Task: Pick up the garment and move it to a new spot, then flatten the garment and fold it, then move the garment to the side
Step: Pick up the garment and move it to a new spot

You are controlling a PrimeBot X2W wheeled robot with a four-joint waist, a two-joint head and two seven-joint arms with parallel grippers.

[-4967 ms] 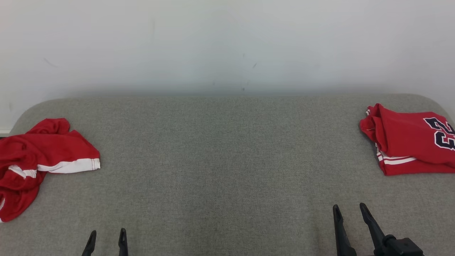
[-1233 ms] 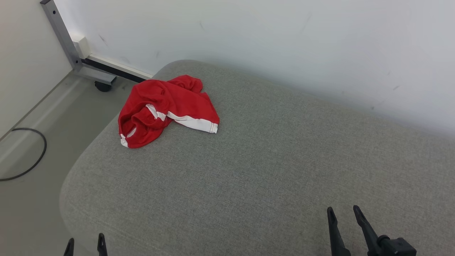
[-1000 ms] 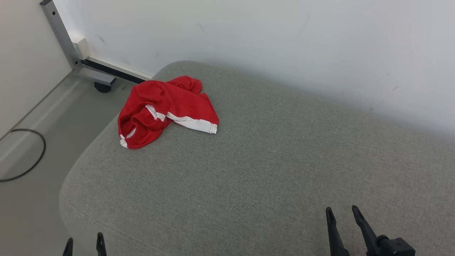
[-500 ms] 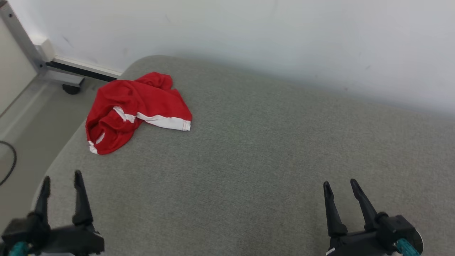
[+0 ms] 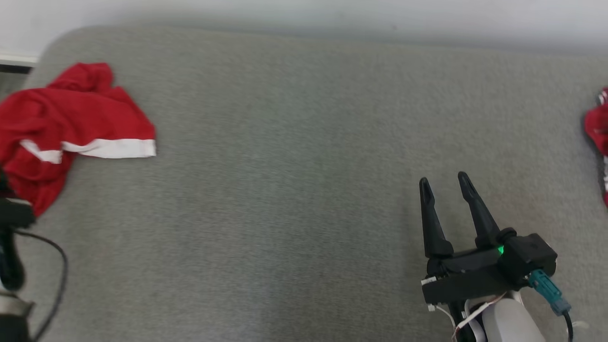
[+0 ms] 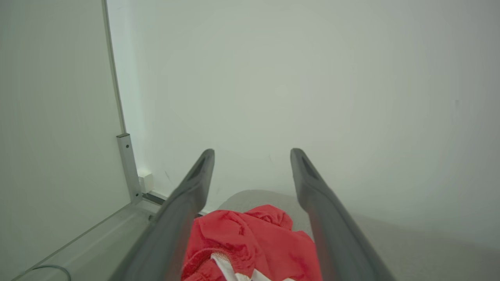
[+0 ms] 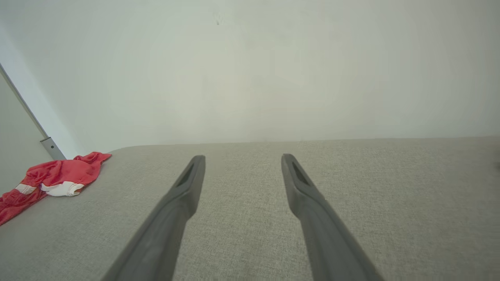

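The garment [image 5: 71, 118] is a crumpled red piece with a white band, lying at the far left end of the grey cushioned surface [image 5: 285, 166]. In the left wrist view it [image 6: 254, 242] lies low between my left gripper's [image 6: 253, 152] open fingers, which hover just before it with nothing held. A dark part of my left arm [image 5: 9, 228] with a cable shows at the head view's left edge, beside the garment's near corner. My right gripper [image 5: 442, 179] stands open and empty over the bare cushion at the lower right. In its own view it [image 7: 243, 157] has the garment [image 7: 50, 179] far to the left.
A second red piece of clothing [image 5: 598, 137] with white stripes lies at the right edge of the cushion. A white wall [image 7: 250, 78] runs along the back. Off the cushion's left end are a metal post [image 6: 129, 168] and the floor [image 6: 90, 246].
The head camera has swung right and tipped down, so the whole picture shifted. My left arm has reached up beside the garment. The garment lies as it did.
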